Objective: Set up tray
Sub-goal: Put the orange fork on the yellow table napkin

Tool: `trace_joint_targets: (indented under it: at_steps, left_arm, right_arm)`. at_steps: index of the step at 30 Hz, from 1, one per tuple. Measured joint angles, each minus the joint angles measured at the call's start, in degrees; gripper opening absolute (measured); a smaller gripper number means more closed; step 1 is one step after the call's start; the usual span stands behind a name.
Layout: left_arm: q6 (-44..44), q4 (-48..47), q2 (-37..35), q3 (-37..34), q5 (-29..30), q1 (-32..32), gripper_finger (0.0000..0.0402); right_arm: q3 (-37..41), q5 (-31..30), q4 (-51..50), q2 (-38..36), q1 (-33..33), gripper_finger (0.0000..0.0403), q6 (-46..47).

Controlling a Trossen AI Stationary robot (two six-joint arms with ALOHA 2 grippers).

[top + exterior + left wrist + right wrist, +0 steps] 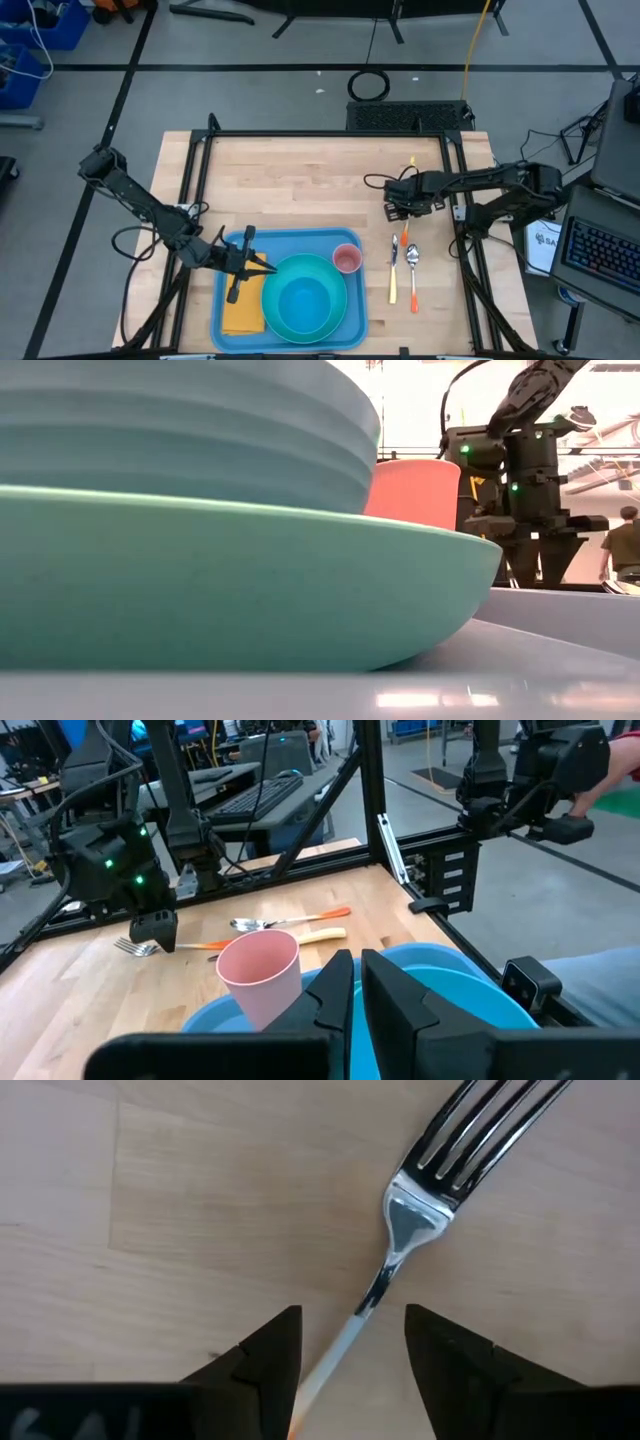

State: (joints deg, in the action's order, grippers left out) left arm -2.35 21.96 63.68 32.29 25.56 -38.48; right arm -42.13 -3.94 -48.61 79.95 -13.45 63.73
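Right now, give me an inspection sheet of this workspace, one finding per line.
Surface: light wooden table in a black frame, grey floor around it.
Job's things: blue tray at the near edge, carrying a turquoise plate with a bowl on it, a pink cup and an orange napkin.
Also for the job: fork, spoon and a yellow-handled utensil lying on the wood right of the tray.
End effectors: left end effector shut, over the tray's left part; right end effector open, straddling the fork's handle.
Cables: black loops at both arms; a coil on the floor.
Surroundings: keyboard at right; a person far off.
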Motion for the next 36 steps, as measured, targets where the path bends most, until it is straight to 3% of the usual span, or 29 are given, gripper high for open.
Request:
trace_joint_targets:
  at_steps: [9,13,21,26,33,36]
  left_arm:
    - [0.75,-0.54,0.0,0.0,0.0,0.0,0.003]
    - [1.05,-0.83,0.0,0.0,0.0,0.0,0.0031]
    - [0.8,-0.89,0.02,0.0,0.08,0.04,0.0031]
    - [0.79,-0.9,0.02,0.0,0.24,0.2,0.0031]
    - [0.92,-0.9,0.02,0.0,0.2,0.2,0.0031]
    - [0.94,-0.92,0.02,0.0,0.17,0.2,0.0031]
  right_arm:
    - [0.85,2.39,3.29,2.35,-0.02,0.0165,-0.15]
    - [4.83,3.74,8.41,1.95,-0.35,0.0164,-0.57]
    - [9.84,3.01,8.79,1.22,-0.58,0.0156,0.98]
    - [10.16,2.53,10.15,0.89,0.12,0.0113,0.67]
    - [10.19,2.92,11.77,0.93,0.13,0.002,-0.81]
    - [10.21,2.76,11.9,0.93,0.13,0.001,-1.78]
